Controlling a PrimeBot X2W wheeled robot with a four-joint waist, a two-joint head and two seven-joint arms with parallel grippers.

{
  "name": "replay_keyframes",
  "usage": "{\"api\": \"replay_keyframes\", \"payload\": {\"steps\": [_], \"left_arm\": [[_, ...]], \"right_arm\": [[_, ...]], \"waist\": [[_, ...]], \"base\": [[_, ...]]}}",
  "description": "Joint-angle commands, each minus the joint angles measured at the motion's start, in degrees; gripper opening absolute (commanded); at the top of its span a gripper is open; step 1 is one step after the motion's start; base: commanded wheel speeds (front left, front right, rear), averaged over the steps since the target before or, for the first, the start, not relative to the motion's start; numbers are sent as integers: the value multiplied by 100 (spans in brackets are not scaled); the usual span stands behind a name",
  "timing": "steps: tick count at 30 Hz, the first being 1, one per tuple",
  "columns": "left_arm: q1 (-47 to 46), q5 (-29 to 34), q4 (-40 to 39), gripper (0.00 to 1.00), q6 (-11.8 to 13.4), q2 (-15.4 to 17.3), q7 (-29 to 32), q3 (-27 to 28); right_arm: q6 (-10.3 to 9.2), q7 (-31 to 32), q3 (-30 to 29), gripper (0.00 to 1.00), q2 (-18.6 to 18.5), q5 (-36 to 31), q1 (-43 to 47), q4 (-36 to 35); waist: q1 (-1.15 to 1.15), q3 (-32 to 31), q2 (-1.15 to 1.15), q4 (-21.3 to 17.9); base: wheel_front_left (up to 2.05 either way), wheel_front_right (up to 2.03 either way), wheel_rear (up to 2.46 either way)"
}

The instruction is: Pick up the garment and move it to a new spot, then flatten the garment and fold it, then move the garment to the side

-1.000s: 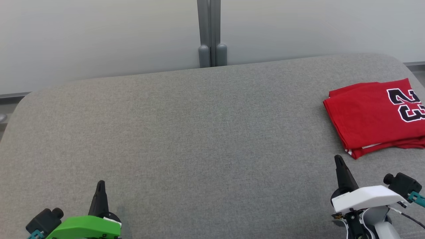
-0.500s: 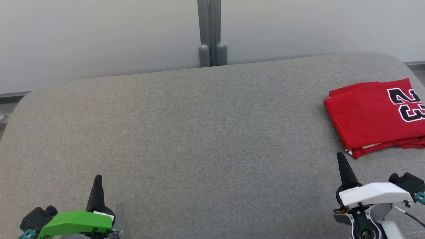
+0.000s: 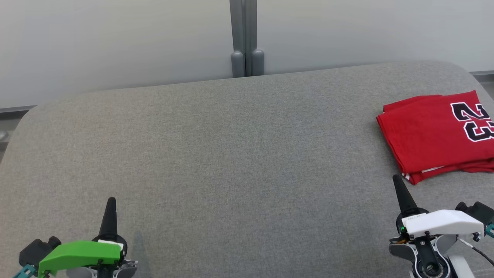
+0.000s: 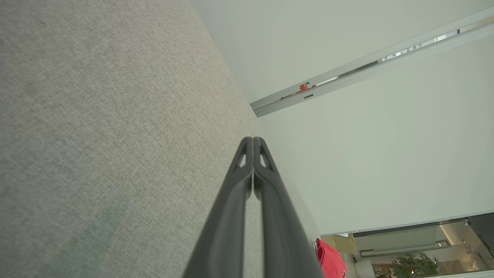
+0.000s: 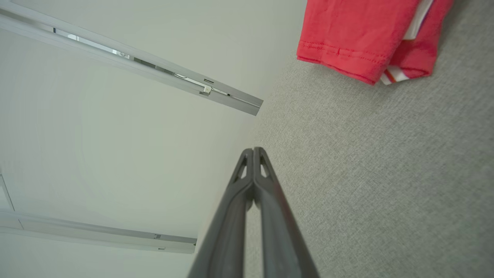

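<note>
Grey fabric-topped bench with rounded far corners, set against pale wall panels with a grey post at the joint between them. Red garment lies folded into a rough rectangle at the robot's far right of the bench, close to the right edge. Its layers are stacked, and a strip of white trim peeks out near the nearest corner. Black number outlined in white on the top face, partly cut off by the edge of the head view. Garment lies free of both arms. Left end effector sits low at the near left under a green cover. Its fingers are pressed together into one dark point, gripping nothing, tip aimed toward the wall. Left wrist view agrees: the two fingers meet at the tip, grey cloth alongside, a sliver of red far off. Right end effector at the near right under a white cover, likewise pinched fully together and empty. Its tip is near the garment's nearest corner but apart from it, grey fabric showing between. Right wrist view: hemmed red edge and white-and-red trim lie ahead and off to one side of the closed fingers. Neither gripper touches the cloth top. The two end effectors are well apart, the bench's broad grey middle between them.
</note>
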Motion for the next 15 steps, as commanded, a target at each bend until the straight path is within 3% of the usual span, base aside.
{"api": "replay_keyframes", "payload": {"steps": [1,15], "left_arm": [[-146,-154,-56,0,-48,8,43,38],[-234,-816,-82,0,-99,5,236,139]], "right_arm": [[3,45,-30,0,-26,157,-125,-71],[3,235,-107,0,-27,902,-150,-92]], "waist": [[0,1,0,1],[0,14,0,5]], "base": [[0,0,0],[0,0,0]]}}
